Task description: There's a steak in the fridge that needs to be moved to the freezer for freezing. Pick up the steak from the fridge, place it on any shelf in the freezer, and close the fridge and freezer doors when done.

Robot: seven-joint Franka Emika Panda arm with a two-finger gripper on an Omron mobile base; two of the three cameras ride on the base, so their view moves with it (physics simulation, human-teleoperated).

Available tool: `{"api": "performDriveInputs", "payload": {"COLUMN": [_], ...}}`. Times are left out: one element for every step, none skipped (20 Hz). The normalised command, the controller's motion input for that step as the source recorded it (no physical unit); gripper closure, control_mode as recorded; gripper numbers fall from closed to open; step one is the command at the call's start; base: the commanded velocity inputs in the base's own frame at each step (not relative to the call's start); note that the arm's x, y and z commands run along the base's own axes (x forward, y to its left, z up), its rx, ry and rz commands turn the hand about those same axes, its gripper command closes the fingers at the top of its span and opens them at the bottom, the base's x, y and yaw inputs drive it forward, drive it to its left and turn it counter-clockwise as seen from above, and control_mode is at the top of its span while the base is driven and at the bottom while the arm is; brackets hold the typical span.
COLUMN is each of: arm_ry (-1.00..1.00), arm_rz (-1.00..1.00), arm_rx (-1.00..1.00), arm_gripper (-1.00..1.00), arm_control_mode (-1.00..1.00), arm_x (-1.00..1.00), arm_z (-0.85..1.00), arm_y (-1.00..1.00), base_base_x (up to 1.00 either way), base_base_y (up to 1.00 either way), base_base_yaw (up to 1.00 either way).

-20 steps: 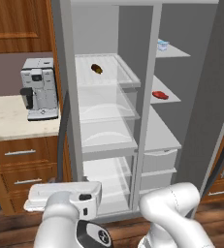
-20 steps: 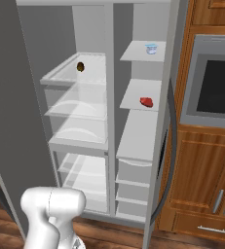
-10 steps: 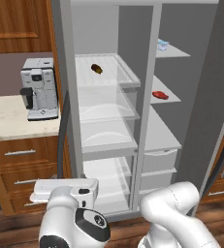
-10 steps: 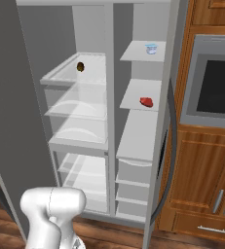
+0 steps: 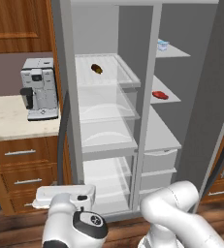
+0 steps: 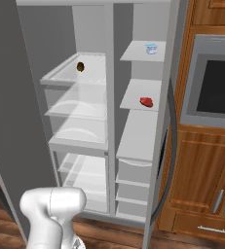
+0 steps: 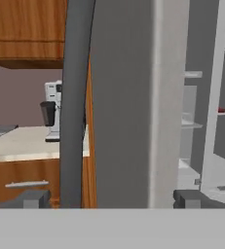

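Observation:
The steak (image 5: 159, 95) (image 6: 146, 101) is a small bright red lump lying on the middle solid grey shelf (image 5: 171, 99) (image 6: 133, 97) of the narrow freezer (image 6: 138, 141). The wider fridge (image 5: 106, 121) (image 6: 80, 112) has clear glass shelves. Both doors stand open: the fridge door (image 6: 11, 97) (image 7: 123, 97) on the left, the freezer door (image 5: 213, 97) on the right. My gripper (image 7: 111, 199) is open and holds nothing. It sits low and faces the fridge door's edge and its dark bar handle (image 7: 77, 97). The white hand (image 5: 62, 196) sits low beside that door.
A dark brown oblong item (image 5: 96, 68) (image 6: 80, 66) lies on the top glass shelf. A small pale cup (image 5: 162, 45) (image 6: 151, 48) stands on the top freezer shelf. A coffee machine (image 5: 38, 87) (image 7: 53, 109) sits on the left counter (image 5: 11, 121). Wooden cabinets and an oven (image 6: 216, 87) flank the right.
The arm's elbow has risen a little in the left base view while the hand stays low by the fridge door. The steak and doors have not moved.

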Motion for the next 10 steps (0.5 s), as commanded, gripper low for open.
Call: {"api": "performDriveInputs", "payload": {"arm_ry": [0.00,0.00,0.00,0.00,0.00,0.00,0.02,0.01,0.00,0.00], "arm_rz": [-0.02,-0.04,-0.06,-0.08,-0.12,-0.12,-0.11,-0.11,-0.10,-0.09], "arm_rx": [0.00,0.00,0.00,0.00,0.00,0.00,0.00,0.00,0.00,0.00], "arm_gripper": [-1.00,-1.00,-1.00,-1.00,-1.00,-1.00,-1.00,-1.00,-1.00,-1.00], "arm_control_mode": [-1.00,-1.00,-1.00,-1.00,-1.00,-1.00,-1.00,-1.00,-1.00,-1.00], "arm_x": [0.00,0.01,0.16,0.24,0.48,0.47,0.63,0.59,0.57,0.41], "arm_z": [-0.40,-0.43,-0.39,-0.38,-0.30,-0.30,-0.34,-0.31,-0.26,-0.21], "arm_y": [0.00,0.05,0.03,0.04,0.05,0.08,0.09,0.11,0.11,0.09], "base_base_x": [0.00,0.00,0.00,0.00,0.00,0.00,0.00,0.00,0.00,0.00], "base_base_y": [0.00,0.00,0.00,0.00,0.00,0.00,0.00,0.00,0.00,0.00], "base_base_yaw": [0.00,0.00,0.00,0.00,0.00,0.00,0.00,0.00,0.00,0.00]}}
